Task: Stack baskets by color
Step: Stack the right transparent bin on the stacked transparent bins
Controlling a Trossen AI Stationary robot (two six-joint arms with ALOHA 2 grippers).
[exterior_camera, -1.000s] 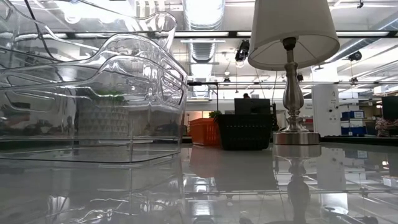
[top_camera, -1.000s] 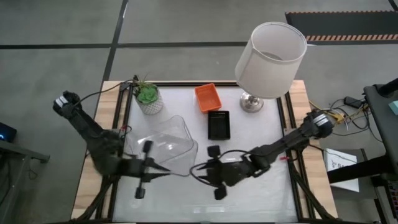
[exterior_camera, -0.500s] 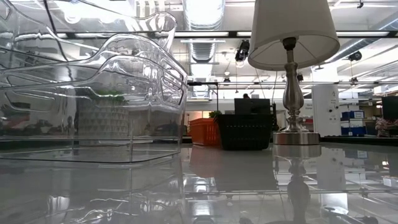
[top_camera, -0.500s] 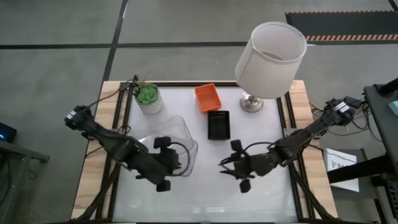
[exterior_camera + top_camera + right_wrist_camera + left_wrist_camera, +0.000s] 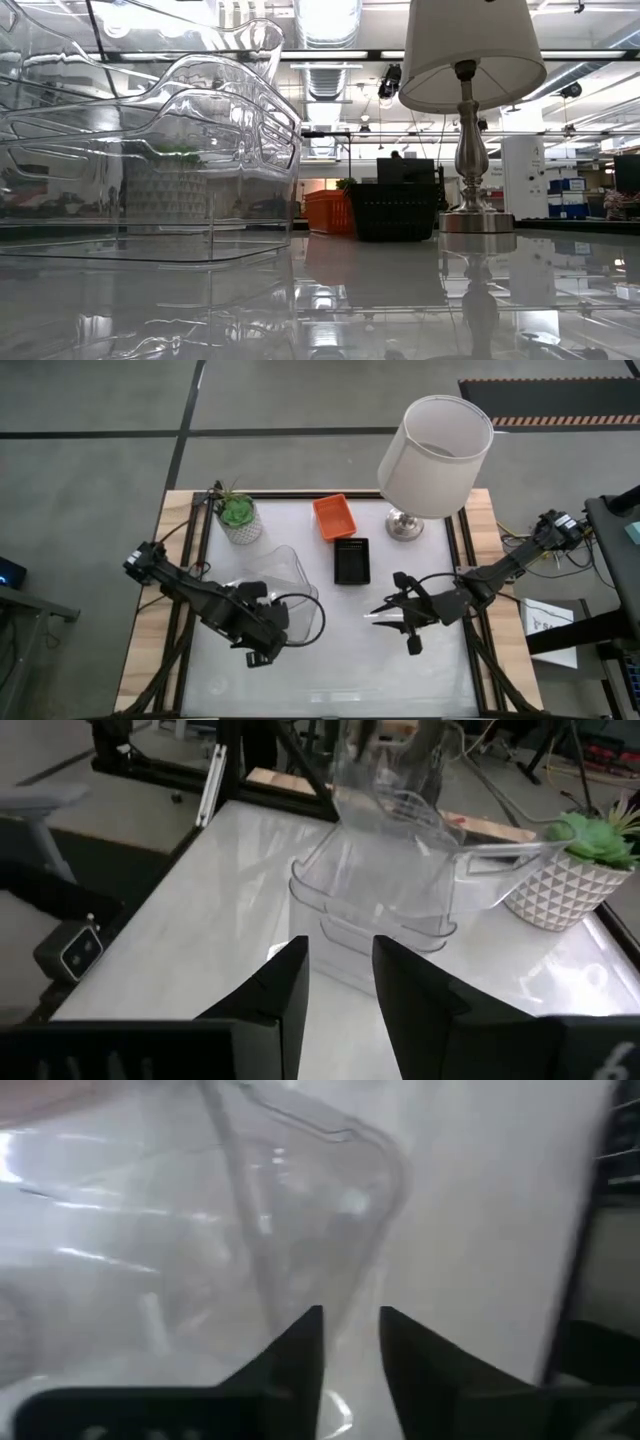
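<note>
Baskets: clear trays (image 5: 275, 585) nested as one stack, front-left on the surface (image 5: 420, 670); left claw (image 5: 258, 628) beside them, fingers slightly parted, gripping nothing; right claw (image 5: 400, 622) likewise parted, empty, mid-surface. Beyond: black basket (image 5: 351, 561), then orange basket (image 5: 334, 517), each colour kept apart.

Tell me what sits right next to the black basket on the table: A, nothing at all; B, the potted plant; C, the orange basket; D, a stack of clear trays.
C: seen from above, the orange basket sits right beside the black basket, toward the far edge; the potted plant and clear trays stand apart.
</note>
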